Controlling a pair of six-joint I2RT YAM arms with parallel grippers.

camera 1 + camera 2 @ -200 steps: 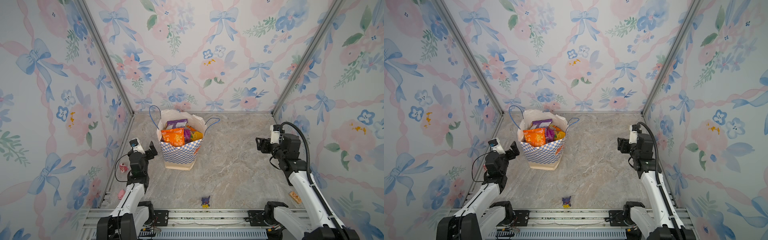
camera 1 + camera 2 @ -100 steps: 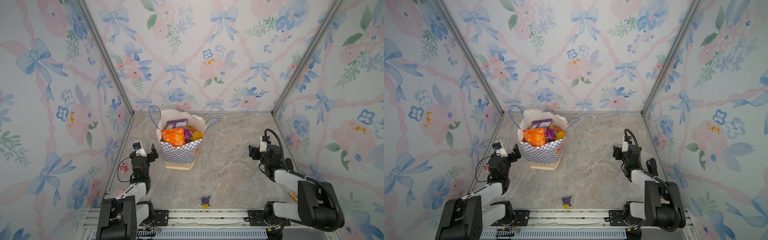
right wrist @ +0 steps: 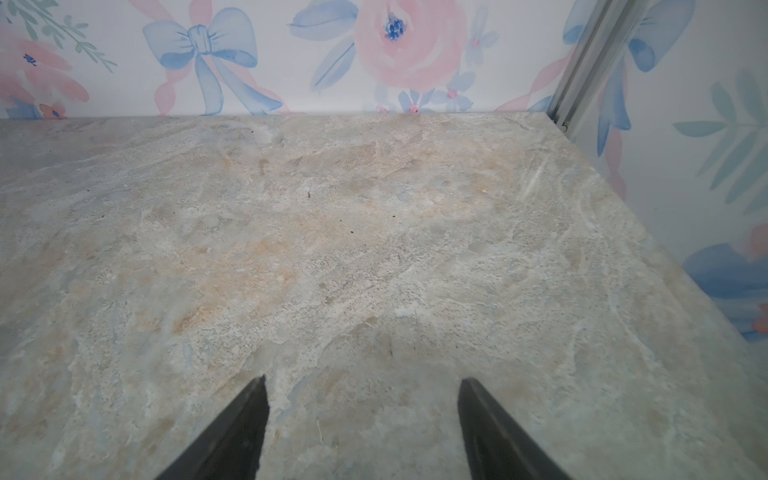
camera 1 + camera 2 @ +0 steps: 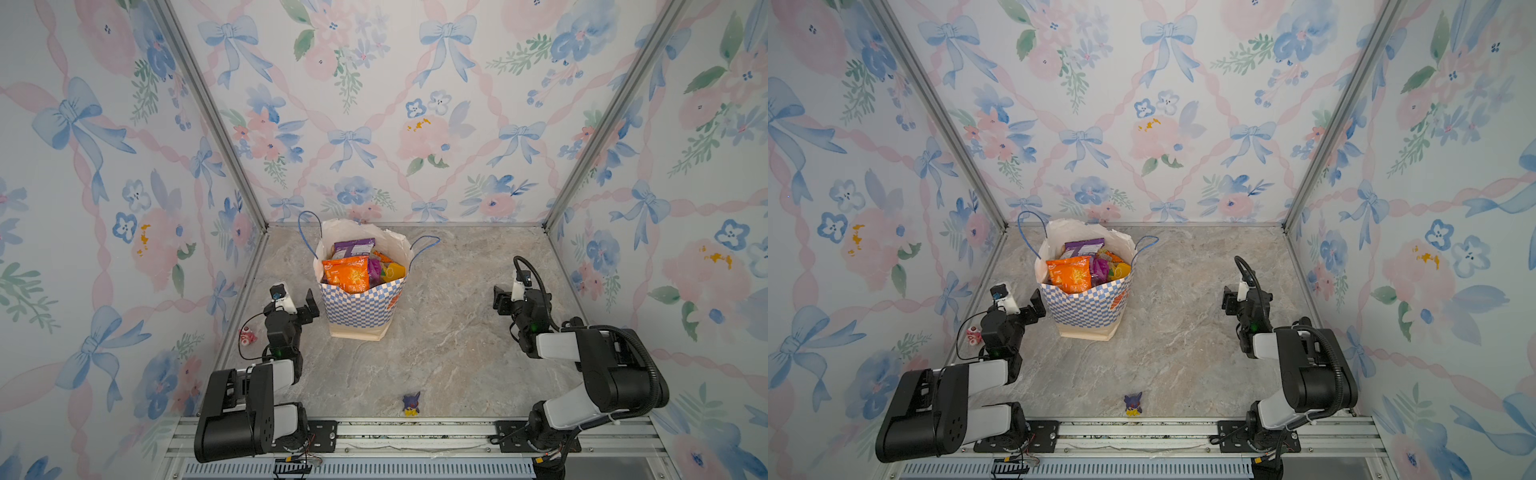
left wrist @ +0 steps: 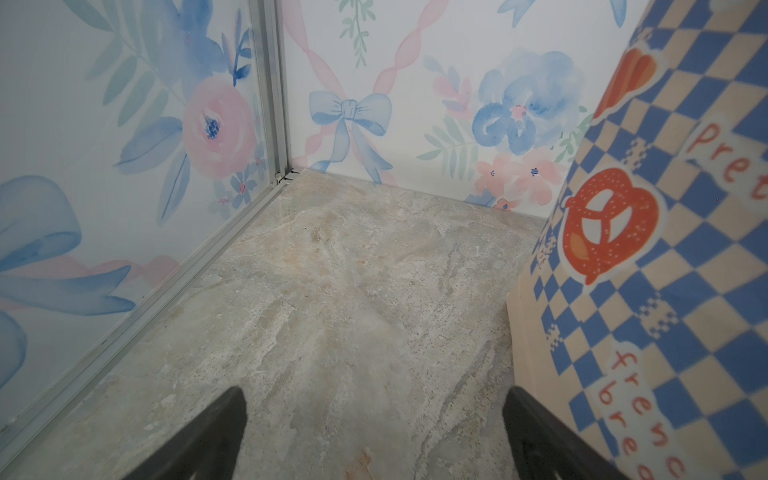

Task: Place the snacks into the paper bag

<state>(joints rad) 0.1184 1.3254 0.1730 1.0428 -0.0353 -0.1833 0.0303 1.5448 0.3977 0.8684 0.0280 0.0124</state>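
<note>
looks finished to me: the snacks sit piled inside the paper bag, upright toward the back left of the table, and i see no packet lying out. left gripper just beside the bag, right gripper well apart, both spread wide, holding nothing.

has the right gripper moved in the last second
yes: the right gripper has shifted slightly away from the right corner post, toward the front rail.
</note>
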